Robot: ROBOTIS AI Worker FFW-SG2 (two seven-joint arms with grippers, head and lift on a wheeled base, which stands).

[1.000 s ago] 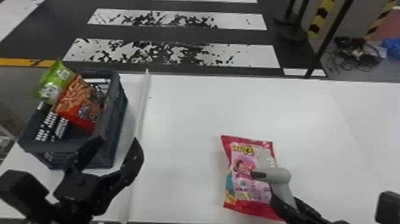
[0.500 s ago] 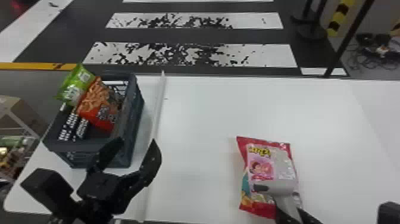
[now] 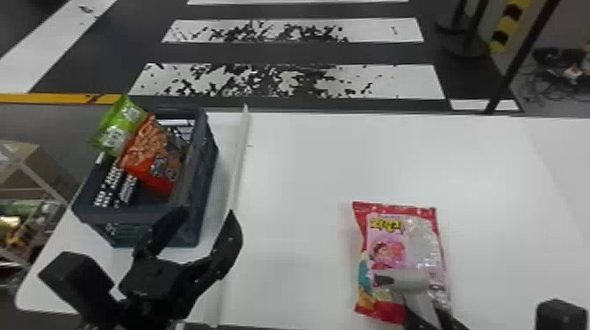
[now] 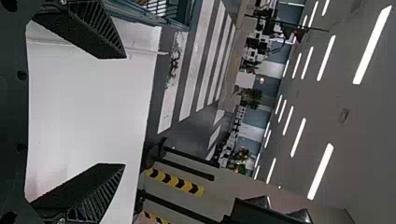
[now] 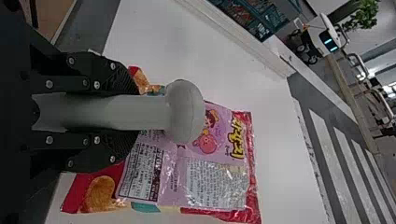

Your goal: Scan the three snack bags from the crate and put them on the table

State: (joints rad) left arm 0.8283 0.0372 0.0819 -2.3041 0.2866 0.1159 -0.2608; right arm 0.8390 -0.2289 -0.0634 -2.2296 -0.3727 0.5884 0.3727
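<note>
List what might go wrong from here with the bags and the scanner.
The grey, round-headed scanner is over the pink-and-red snack bag, which lies close to the white table's near edge; a bump might push it off.

The green snack bag pokes over the dark grey crate's rim, so it could fall outside if the orange-red bag overlapping it is pulled.

Looks like a robotics lab or some kind of indoor test hall to me. There's a mock zebra crossing [image 3: 292, 81] with scuffed white stripes on the dark floor, yellow-and-black hazard markings [image 4: 175, 181], and a pile of loose cables [image 3: 551, 83] on the floor. Plus a wheeled robot [image 5: 325, 39] with glowing blue eyes off in the background, and long strip lights [image 4: 372, 45] all over the ceiling.
</note>
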